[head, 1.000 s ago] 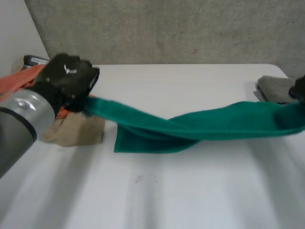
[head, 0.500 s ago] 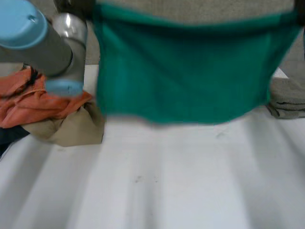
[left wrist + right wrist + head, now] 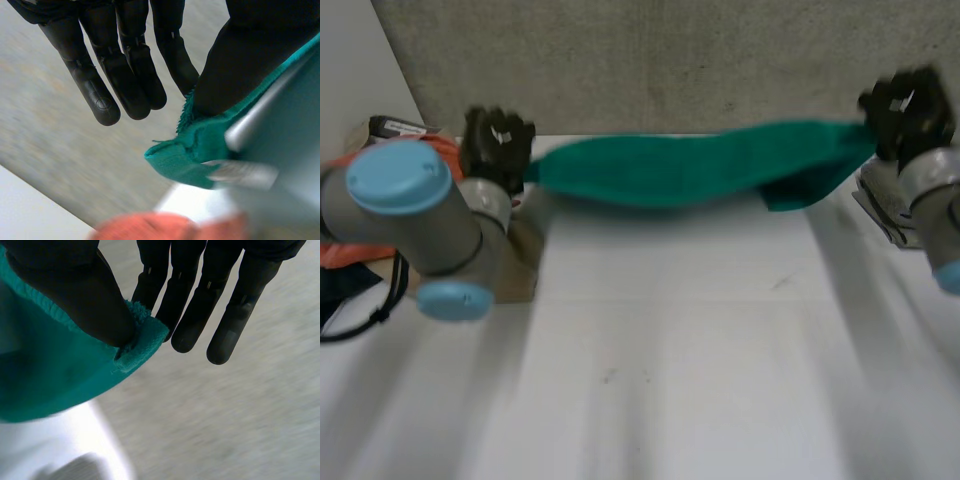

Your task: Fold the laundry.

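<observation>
Green towel [image 3: 690, 165] hangs stretched over the far side of the white table [image 3: 670, 360] between my hands. My left hand [image 3: 498, 145] pinches one corner under its thumb and my right hand [image 3: 905, 105] pinches the other (spare fingers straight).

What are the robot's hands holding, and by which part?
A green terry-cloth towel, stretched between them: the left hand pinches one end corner, the right hand the opposite one.
</observation>
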`<state>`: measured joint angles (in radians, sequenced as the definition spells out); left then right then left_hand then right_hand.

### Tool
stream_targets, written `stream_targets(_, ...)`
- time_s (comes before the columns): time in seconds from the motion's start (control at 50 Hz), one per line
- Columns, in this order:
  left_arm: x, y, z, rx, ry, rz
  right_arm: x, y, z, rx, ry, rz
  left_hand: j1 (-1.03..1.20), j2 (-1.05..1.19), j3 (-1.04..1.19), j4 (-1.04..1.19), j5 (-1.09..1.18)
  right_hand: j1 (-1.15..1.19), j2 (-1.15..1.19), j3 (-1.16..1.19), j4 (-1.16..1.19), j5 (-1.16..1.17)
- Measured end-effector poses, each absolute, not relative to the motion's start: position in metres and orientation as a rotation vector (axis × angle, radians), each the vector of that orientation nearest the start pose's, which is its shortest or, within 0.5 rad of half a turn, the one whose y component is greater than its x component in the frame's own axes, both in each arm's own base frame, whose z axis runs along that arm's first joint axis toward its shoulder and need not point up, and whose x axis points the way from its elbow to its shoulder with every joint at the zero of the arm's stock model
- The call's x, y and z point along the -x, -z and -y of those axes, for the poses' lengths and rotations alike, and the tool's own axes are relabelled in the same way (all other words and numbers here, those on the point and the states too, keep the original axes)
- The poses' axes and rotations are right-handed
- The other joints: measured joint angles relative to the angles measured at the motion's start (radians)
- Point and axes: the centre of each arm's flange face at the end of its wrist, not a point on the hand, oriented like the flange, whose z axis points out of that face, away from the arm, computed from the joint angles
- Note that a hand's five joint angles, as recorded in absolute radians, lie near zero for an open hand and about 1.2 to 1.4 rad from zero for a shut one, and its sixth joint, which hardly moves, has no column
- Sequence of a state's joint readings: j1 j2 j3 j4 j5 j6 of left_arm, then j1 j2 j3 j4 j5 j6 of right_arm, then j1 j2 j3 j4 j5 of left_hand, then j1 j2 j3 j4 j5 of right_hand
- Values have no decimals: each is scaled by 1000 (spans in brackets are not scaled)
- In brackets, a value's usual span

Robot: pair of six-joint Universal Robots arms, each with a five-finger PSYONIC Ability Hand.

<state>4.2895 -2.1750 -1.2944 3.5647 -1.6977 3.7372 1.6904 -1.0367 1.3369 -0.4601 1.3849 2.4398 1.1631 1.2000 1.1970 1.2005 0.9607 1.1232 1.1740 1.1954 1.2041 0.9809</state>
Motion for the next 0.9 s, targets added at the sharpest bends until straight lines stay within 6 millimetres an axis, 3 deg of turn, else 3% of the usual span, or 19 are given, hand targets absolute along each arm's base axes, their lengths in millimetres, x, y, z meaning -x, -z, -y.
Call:
stream_targets(0.1, 286, -174, 321, -952, 2038, -1926, -192, -186, 388, 1210, 2294, -2201, 0, 0, 0, 0, 0, 0, 2, 0, 0, 0)
stream_targets(0.18, 277, -171, 288, -1032, 1946, -2001, -182, -175, 368, 1263, 2078, -2340, 0, 0, 0, 0, 0, 0, 2, 0, 0, 0)
stream_targets(0.22, 272, -174, 275, -1058, 1910, -2026, -178, -180, 359, 1306, 2017, -2374, 0, 0, 0, 0, 0, 0, 2, 0, 0, 0)
stream_targets(0.32, 247, -188, 218, -1166, 1724, -2144, -155, -201, 312, 1572, 1720, -2506, 0, 0, 0, 0, 0, 0, 2, 0, 0, 0)
stream_targets(0.44, 222, -187, 163, -1319, 1402, -2290, -134, -203, 267, 1899, 1373, -2568, 0, 0, 0, 0, 0, 0, 2, 0, 0, 4)
stream_targets(0.52, 217, -183, 148, -1390, 1276, -2322, -126, -198, 261, 1979, 1305, -2592, 0, 0, 0, 1, 0, 0, 2, 1, 0, 4)
stream_targets(0.62, 226, -175, 163, -1400, 1290, -2298, -122, -182, 274, 1928, 1344, -2645, 0, 0, 0, 3, 0, 0, 2, 1, 0, 4)
stream_targets(0.76, 256, -167, 220, -1329, 1458, -2211, -136, -163, 310, 1830, 1532, -2656, 0, 0, 0, 3, 0, 0, 2, 1, 0, 4)
stream_targets(0.84, 278, -177, 264, -1249, 1622, -2109, -155, -176, 335, 1792, 1778, -2600, 0, 0, 0, 3, 0, 0, 2, 1, 0, 4)
stream_targets(0.9, 297, -201, 302, -1172, 1800, -1953, -173, -207, 363, 1710, 2126, -2480, 0, 0, 0, 3, 0, 0, 2, 1, 0, 4)
